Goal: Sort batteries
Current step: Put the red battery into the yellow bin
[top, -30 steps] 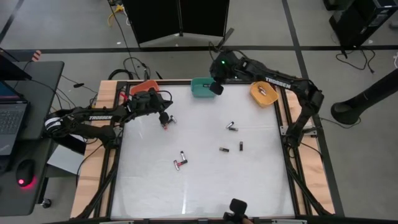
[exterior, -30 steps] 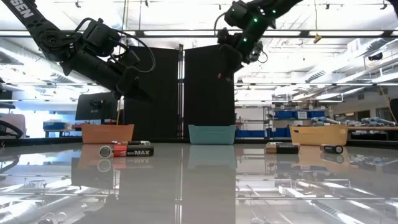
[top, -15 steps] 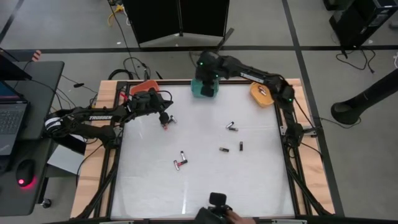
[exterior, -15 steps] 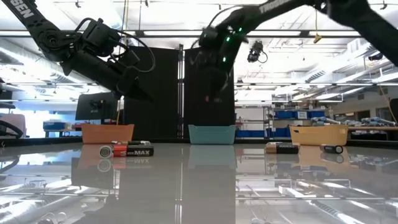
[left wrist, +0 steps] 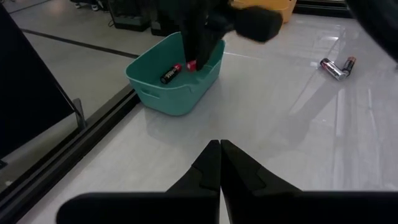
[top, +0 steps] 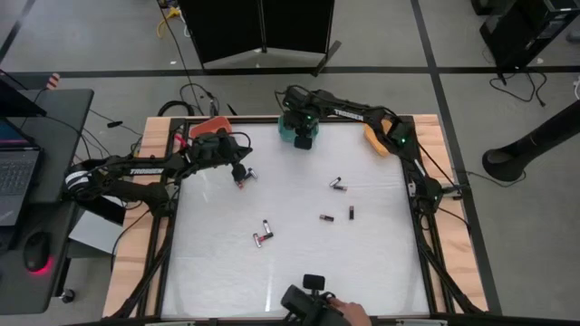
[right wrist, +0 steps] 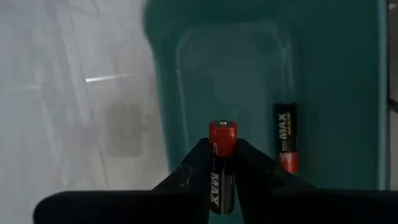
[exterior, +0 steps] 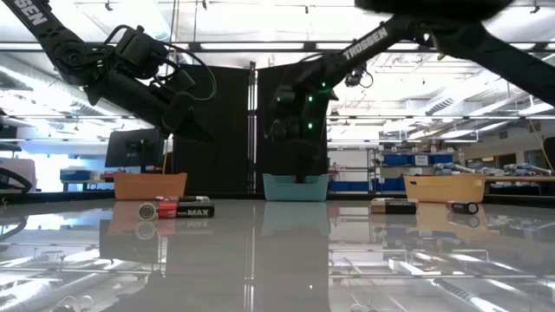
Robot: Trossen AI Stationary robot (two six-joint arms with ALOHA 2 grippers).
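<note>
Overhead, the right gripper [top: 304, 136] hangs above the teal bin [top: 288, 132] at about twelve o'clock on the desk [top: 290, 263], clenched on a black battery with a red cap [right wrist: 222, 165], which stands between its fingers [right wrist: 194, 167] and points down into the bin. A second black-and-red battery [right wrist: 285, 145] lies flat on the bin's floor, apart from the held one. The left gripper [top: 241, 169] hovers near ten o'clock, its fingers [left wrist: 208, 169] pressed together with nothing between them, well above the desk, with a pair of batteries lying nearby. The orange bin [top: 210, 125] sits at eleven o'clock and the yellow bin [top: 373, 138] at one o'clock. Loose batteries lie on the white surface: a pair touching [top: 338, 185] toward two o'clock from the centre, two dark ones [top: 326, 217] and [top: 352, 213] close to the centre, and a red-and-silver pair [top: 263, 234] toward seven o'clock. At six o'clock a person's hand [top: 349, 314] holds a dark device at the desk's edge.
</note>
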